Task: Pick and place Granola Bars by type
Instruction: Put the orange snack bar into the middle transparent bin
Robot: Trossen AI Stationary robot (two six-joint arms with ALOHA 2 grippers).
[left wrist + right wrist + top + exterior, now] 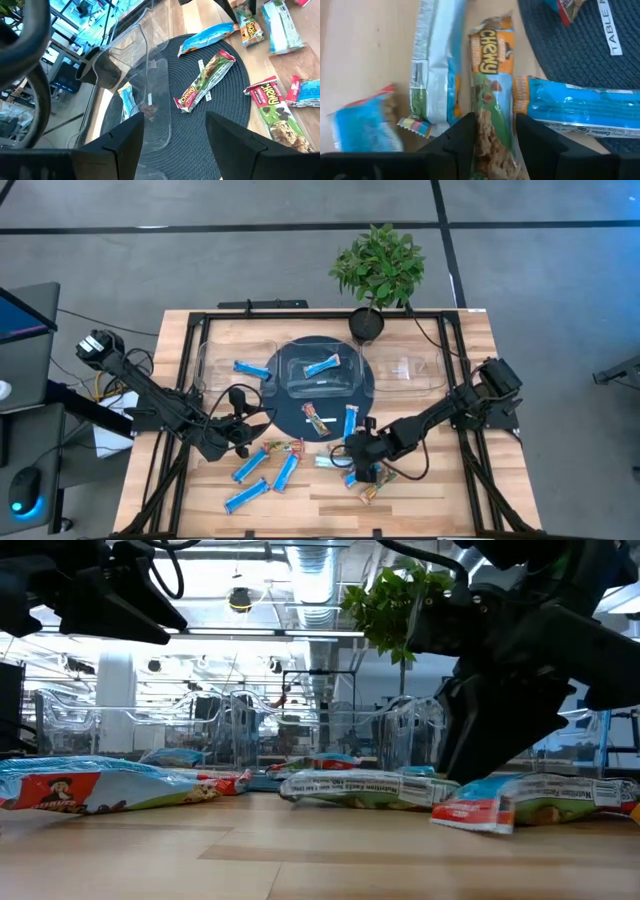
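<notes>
Granola bars lie scattered on the wooden table and on the dark round mat (290, 415). Blue bars (250, 465) lie near the table's front; a tan bar (318, 418) and a blue bar (351, 420) lie on the mat. My right gripper (360, 458) is low by the mat's near right edge, part open around a tan and green Chewy bar (490, 95). Beside that bar lie a pale bar (432, 65) and a blue bar (580, 107). My left gripper (240, 425) is open and hangs above the mat's left edge, touching nothing. My right gripper does not yet hold the tan and green Chewy bar; its two open fingers stand on either side of the bar. The fingers come from above, pointing down. In the low view the bar (530, 802) lies flat on the table under the gripper.
Three clear trays stand along the far side. The left tray (225, 365) and the middle tray (320, 385) each hold a blue bar; the right tray (405, 370) stands beside them. A potted plant (378, 270) is at the far edge. A white label strip (201, 65) lies on the mat.
</notes>
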